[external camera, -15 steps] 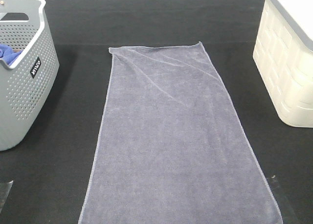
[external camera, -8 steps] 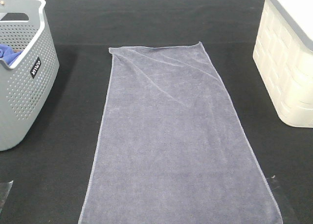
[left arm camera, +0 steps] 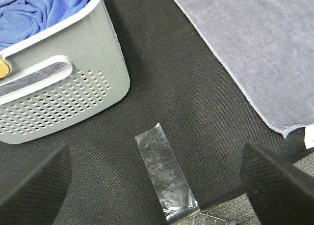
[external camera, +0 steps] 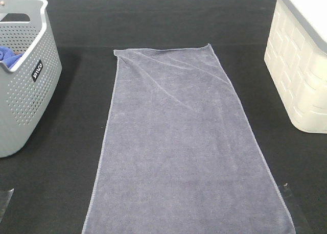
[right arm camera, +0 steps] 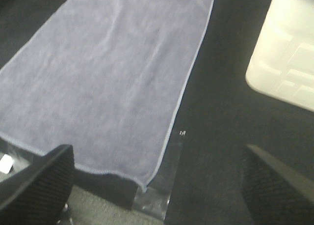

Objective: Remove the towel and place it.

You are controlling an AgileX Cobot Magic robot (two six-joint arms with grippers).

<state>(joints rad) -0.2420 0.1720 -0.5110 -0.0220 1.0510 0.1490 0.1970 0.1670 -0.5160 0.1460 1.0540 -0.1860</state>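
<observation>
The grey-lavender towel (external camera: 181, 142) lies spread flat down the middle of the black table, its near end reaching the front edge. The left wrist view catches its near left corner (left arm camera: 260, 43), the right wrist view its near right part (right arm camera: 108, 72). Neither arm shows in the exterior high view. My left gripper (left arm camera: 157, 185) hangs open over bare black cloth near the front edge, between the basket and the towel, with nothing between its fingers. Open as well, my right gripper (right arm camera: 157, 181) hovers above the towel's near right corner, clear of it.
A grey perforated basket (external camera: 25, 91) holding a bright blue cloth (left arm camera: 34, 9) stands at the left. A cream bin (external camera: 301, 65) stands at the right. Strips of clear tape (left arm camera: 164, 173) lie on the black cloth near the front edge.
</observation>
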